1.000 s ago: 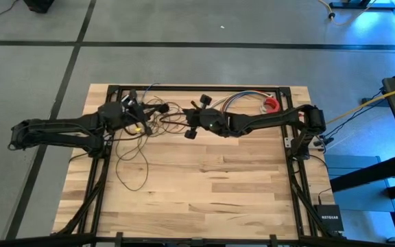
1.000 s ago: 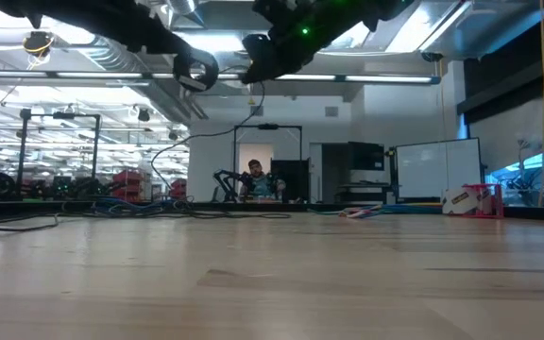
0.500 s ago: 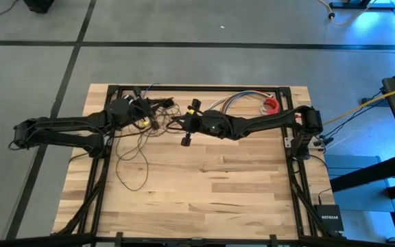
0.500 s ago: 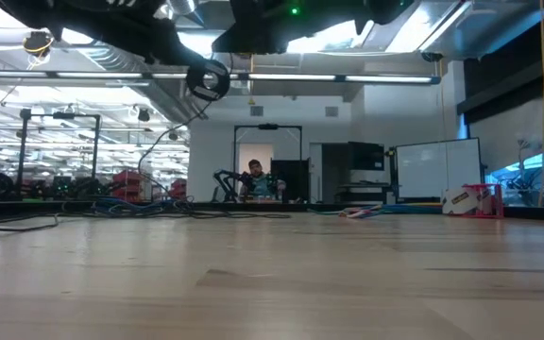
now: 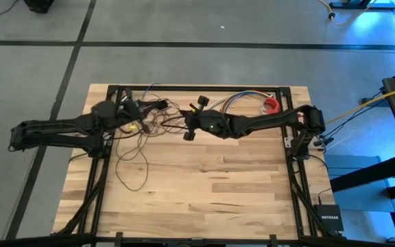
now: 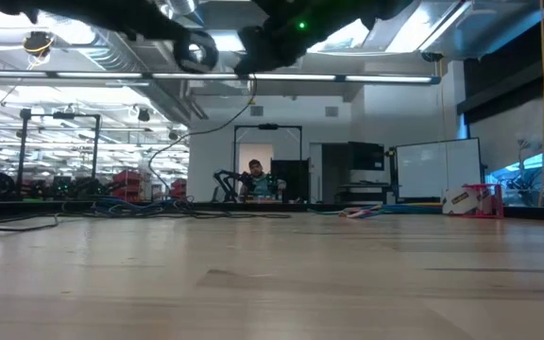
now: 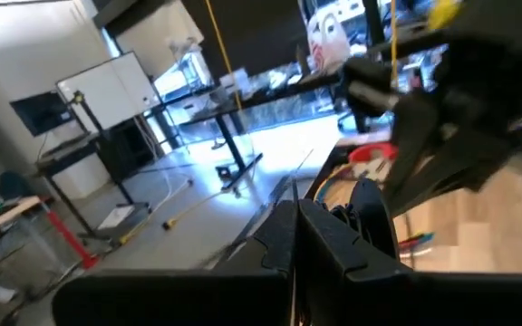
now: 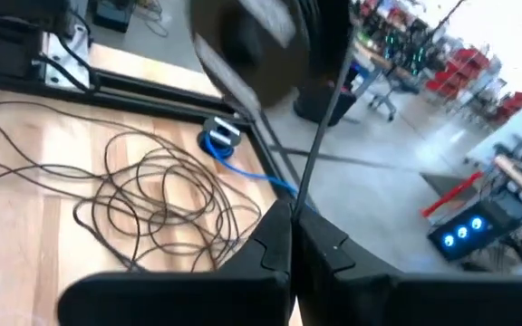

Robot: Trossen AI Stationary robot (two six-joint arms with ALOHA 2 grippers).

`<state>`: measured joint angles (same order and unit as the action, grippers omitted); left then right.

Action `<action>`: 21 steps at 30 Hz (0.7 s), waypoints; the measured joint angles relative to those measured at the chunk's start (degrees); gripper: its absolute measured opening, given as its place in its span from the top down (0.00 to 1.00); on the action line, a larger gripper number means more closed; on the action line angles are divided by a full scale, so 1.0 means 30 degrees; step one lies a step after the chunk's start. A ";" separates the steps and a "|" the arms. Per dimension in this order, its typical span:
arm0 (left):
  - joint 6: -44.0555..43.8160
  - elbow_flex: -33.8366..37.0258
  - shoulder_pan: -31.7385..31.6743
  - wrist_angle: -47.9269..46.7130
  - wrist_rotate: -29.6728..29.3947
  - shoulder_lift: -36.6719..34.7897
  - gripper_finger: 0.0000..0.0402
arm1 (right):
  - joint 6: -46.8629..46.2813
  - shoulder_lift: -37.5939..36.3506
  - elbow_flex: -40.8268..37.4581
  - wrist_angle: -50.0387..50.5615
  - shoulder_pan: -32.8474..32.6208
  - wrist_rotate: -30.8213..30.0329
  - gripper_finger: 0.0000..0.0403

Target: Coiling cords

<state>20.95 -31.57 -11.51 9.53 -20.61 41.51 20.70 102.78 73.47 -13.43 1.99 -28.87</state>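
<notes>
The cord (image 5: 137,137) is a thin dark wire lying in loose loops on the wooden table near the far left, and one long loop (image 5: 130,175) reaches toward the near edge. My left gripper (image 5: 137,114) is shut on the cord high above the table. The black round puck (image 6: 196,52) is close beside its fingers. My right gripper (image 5: 182,122) hovers just to the right of it and is also shut on the cord. From the raised grippers the wire (image 6: 217,123) sags toward the table. My left gripper pinches the thin wire (image 7: 294,192) between its two shut fingertips and comes level from the table's left. The wire stands out past the tips, lifted clear, and the puck (image 7: 370,217) is right beside the fingers. My right gripper pinches a stretch of the wire (image 8: 308,177) between its shut fingertips, coming almost level from the table's right. From the tips the wire runs straight toward the left gripper. The rest of the loops (image 8: 152,199) lie slack on the table below.
A bundle of multicoloured wires (image 5: 235,101) and a red roll (image 5: 271,104) lie at the far right of the table. A black frame rail (image 5: 197,88) runs along the far edge. A yellow cable (image 5: 362,110) hangs off to the right. The near half of the table is bare wood.
My left gripper reached a little toward the table's right, then drew back toward the left edge, and it rolled slightly. The puck beside it swung and now hangs a little higher. The loops on the table have kept their place.
</notes>
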 joint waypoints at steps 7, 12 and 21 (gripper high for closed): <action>-0.1262 0.0000 0.0131 -0.0904 0.0025 -0.2078 0.99 | -0.1474 -0.0015 0.0000 0.1152 0.0204 0.1095 0.99; -0.1486 0.0007 -0.0061 -0.1301 -0.0135 -0.2771 0.99 | -0.1846 -0.0015 0.0000 0.1595 0.0199 0.1342 0.99; -0.2339 0.0015 -0.0248 -0.0796 -0.0379 -0.3020 0.99 | -0.2256 0.0040 0.0000 0.2147 0.0214 0.1349 0.99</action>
<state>13.93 -31.53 -12.25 7.14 -21.75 32.45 13.93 102.90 73.47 -6.99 2.63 -24.82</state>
